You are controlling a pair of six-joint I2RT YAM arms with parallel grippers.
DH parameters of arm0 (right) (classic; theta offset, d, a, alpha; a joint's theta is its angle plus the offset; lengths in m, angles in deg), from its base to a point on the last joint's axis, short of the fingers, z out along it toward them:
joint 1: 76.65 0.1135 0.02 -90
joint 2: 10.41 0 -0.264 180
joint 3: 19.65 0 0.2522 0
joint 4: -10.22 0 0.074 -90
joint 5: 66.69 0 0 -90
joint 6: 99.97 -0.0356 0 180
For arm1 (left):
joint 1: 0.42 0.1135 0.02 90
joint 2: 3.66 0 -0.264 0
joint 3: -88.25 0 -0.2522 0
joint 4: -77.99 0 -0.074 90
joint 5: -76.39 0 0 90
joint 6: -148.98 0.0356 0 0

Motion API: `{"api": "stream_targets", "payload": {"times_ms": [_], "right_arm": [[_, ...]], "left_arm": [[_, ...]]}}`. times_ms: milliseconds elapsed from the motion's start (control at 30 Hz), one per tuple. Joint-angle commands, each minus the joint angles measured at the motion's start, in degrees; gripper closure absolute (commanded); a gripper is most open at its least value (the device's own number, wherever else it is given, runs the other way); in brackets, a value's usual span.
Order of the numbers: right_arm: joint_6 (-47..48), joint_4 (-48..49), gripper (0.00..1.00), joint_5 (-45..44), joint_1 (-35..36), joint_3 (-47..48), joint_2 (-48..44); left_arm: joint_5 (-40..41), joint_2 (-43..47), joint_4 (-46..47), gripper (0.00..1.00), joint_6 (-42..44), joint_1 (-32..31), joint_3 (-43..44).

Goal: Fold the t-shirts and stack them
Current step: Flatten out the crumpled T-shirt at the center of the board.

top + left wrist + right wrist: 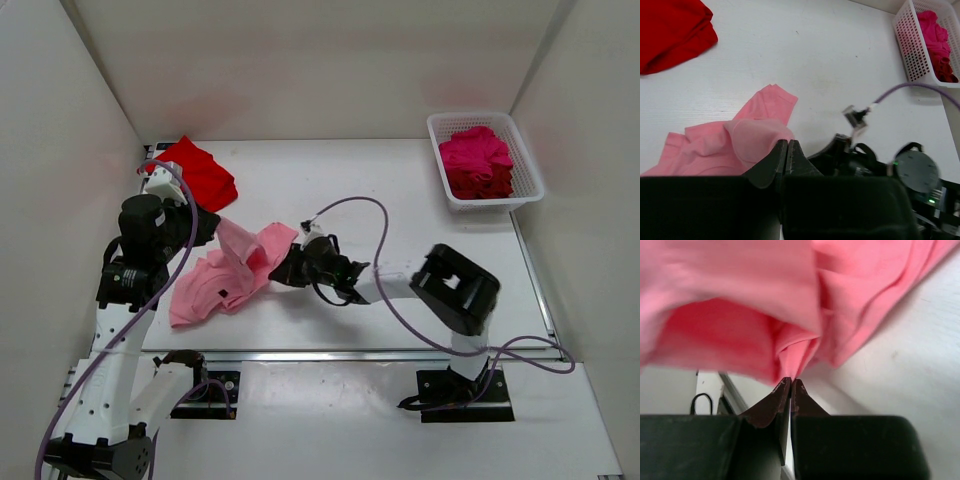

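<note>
Pink t-shirt (740,300) pinched in right hand (791,382).

I'm watching the white table (400,200), which is carrying three things: a bright red t-shirt (200,172) is lying folded in its far left corner, and a white lattice basket (487,204) is standing in its far right corner. A light pink t-shirt (215,285) is sprawling crumpled toward the near left, part of it rising off the surface
</note>
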Motion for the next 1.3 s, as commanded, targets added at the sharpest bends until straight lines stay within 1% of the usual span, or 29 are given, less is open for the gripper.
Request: {"api": "stream_targets", "payload": {"times_ms": [0,100,167,200,267,367,400,500,567,600,633,667,700,733,767,800,833,867,900,933,967,1000,1033,1067,1100,1167,1200,1233,1267], "right_arm": [[7.4,-1.0,1.0,-9.1,-0.1,-5.4,-13.0],[13.8,-7.3,1.0,-15.9,-0.9,-9.3,-27.0],[20.8,-17.9,1.0,-22.4,-0.4,-8.4,-38.5],[22.5,-23.1,1.0,-26.8,-0.3,-7.9,-41.3],[28.2,-30.9,0.99,-31.8,0.8,-3.6,-50.9],[34.1,-40.0,1.0,-39.9,2.8,4.1,-59.9],[36.2,-43.1,1.0,-40.6,3.7,6.3,-60.7],[42.3,-49.9,1.0,-47.1,7.7,18.3,-61.5],[47.8,-50.4,1.0,-54.6,16.9,27.0,-59.3],[53.6,-48.9,1.0,-60.8,23.6,28.6,-58.6],[58.1,-41.8,1.0,-69.4,27.5,30.5,-57.3],[71.2,-34.6,1.0,-77.2,35.8,29.3,-56.9],[96.1,-6.8,1.0,-80.4,44.2,24.0,-57.1],[120.8,24.1,1.0,-81.0,47.7,22.3,-56.6],[127.1,31.2,1.0,-81.9,52.5,24.8,-54.2],[128.2,30.9,0.99,-82.2,51.7,27.5,-52.6],[115.7,16.1,1.0,-81.5,45.5,28.2,-52.7],[105.5,-10.1,1.0,-79.0,41.9,31.3,-52.3],[85.9,-22.6,1.0,-76.5,34.7,37.3,-50.7],[70.6,-40.8,1.0,-70.5,25.0,41.8,-48.5],[64.4,-54.8,1.0,-57.8,18.8,43.8,-47.1],[52.1,-59.6,1.0,-38.5,3.3,45.8,-44.7],[45.2,-64.3,1.0,-28.4,-14.3,44.2,-42.7],[42.6,-64.2,1.0,-11.4,-21.1,42.1,-42.1],[40.0,-63.5,1.0,-7.9,-26.1,36.7,-41.4],[40.7,-57.0,1.0,-12.9,-24.9,28.4,-42.7],[39.8,-55.3,1.0,-10.3,-25.8,24.3,-43.4],[38.0,-53.9,1.0,-7.6,-30.3,22.5,-42.0],[37.0,-53.1,1.0,-2.0,-33.6,22.5,-41.0]], "left_arm": [[-0.8,0.4,0.0,1.0,-0.1,-0.1,2.4],[-1.5,0.6,0.3,1.0,-2.3,0.0,3.9],[-5.0,0.3,2.0,1.0,-4.2,-0.2,4.9],[-4.7,0.0,2.5,1.0,-5.5,-0.7,5.3],[-4.5,-0.5,2.7,1.0,-6.5,-1.0,6.9],[-7.6,-1.4,2.2,1.0,-8.0,2.1,12.8],[-7.5,-1.9,1.4,1.0,-8.4,2.0,14.4],[-6.5,-6.1,-1.5,1.0,-8.4,0.8,22.1],[-9.7,-9.6,-2.3,1.0,-8.7,3.1,25.4],[-11.7,-10.3,-3.0,1.0,-8.7,3.6,27.5],[-11.5,-11.5,-3.3,1.0,-9.0,4.3,29.3],[-11.5,-12.9,-3.7,1.0,-8.6,4.5,31.1],[-11.3,-13.5,-4.9,1.0,-8.8,4.4,31.9],[-11.3,-14.8,-5.5,1.0,-8.6,4.7,33.6],[-11.9,-16.2,-5.5,1.0,-8.9,4.7,34.5],[-13.3,-17.0,-4.9,1.0,-8.5,4.9,33.9],[-14.7,-17.6,-3.8,1.0,-9.6,4.8,33.0],[-15.3,-18.4,-3.0,1.0,-10.0,4.6,30.6],[-15.6,-18.4,-1.4,1.0,-10.5,4.3,28.1],[-14.9,-18.3,-0.7,1.0,-10.5,4.4,27.0],[-14.1,-18.6,-0.4,1.0,-9.9,4.2,25.2],[-12.4,-18.4,-0.8,1.0,-9.1,4.3,24.0],[-10.7,-18.7,-0.8,1.0,-8.4,4.1,23.4],[-10.0,-18.2,-1.1,1.0,-7.5,4.3,22.6],[-8.0,-18.2,-2.0,1.0,-5.8,3.9,21.9],[-5.5,-18.1,-3.4,1.0,-3.2,4.0,21.5],[-3.3,-18.4,-3.5,1.0,-2.0,4.0,20.2],[-2.9,-19.2,-2.8,1.0,-1.5,4.1,18.6],[-2.3,-19.8,-1.6,1.0,-1.5,3.7,17.8]]}}
